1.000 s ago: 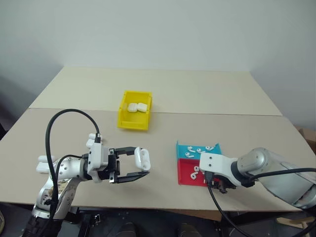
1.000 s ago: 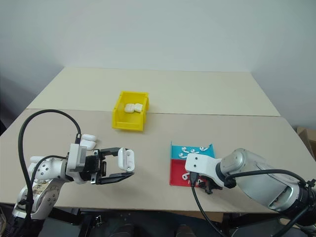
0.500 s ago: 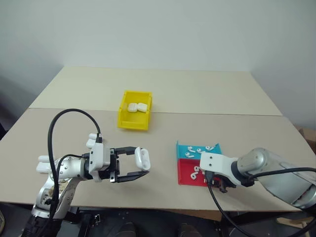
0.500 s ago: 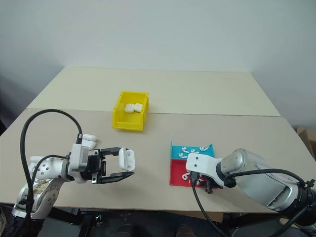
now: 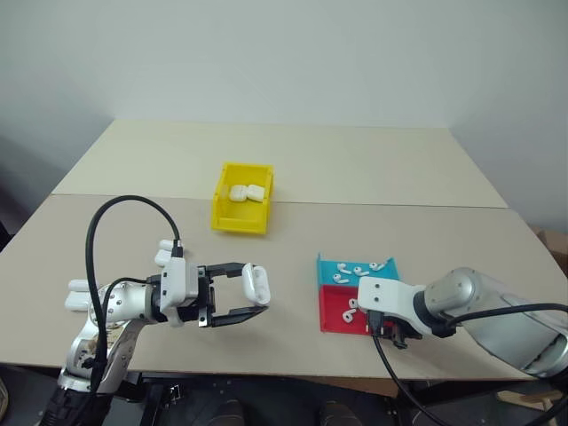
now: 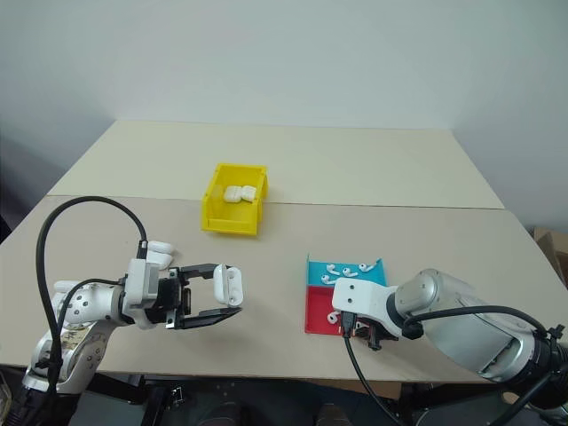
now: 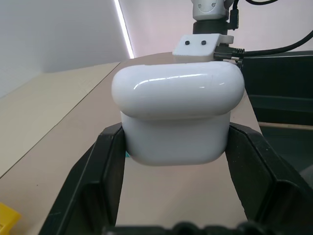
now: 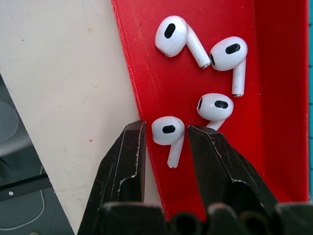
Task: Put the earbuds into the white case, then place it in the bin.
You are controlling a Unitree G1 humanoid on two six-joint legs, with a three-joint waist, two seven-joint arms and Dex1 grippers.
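Note:
My left gripper [image 5: 256, 290] is shut on the white case [image 5: 255, 281] and holds it above the table's front left, pointing right. In the left wrist view the case [image 7: 178, 115] sits open between both fingers [image 7: 110, 164]. Several earbuds [image 8: 177, 38] lie in the red tray [image 8: 274, 98]. My right gripper [image 8: 167, 126] points down over that tray, open, with one earbud [image 8: 167, 132] between its fingers [image 8: 128, 156] and thin gaps on both sides. From the head, that gripper [image 5: 391, 335] is at the red tray's [image 5: 332, 318] near right corner. The yellow bin [image 5: 240, 222] stands mid-table.
Two white cases [image 5: 248, 192] lie inside the bin. A blue tray [image 5: 329, 269] with several earbuds adjoins the red tray on its far side. More white cases [image 5: 163, 252] lie on the table by my left arm. The table's front edge is close below both grippers.

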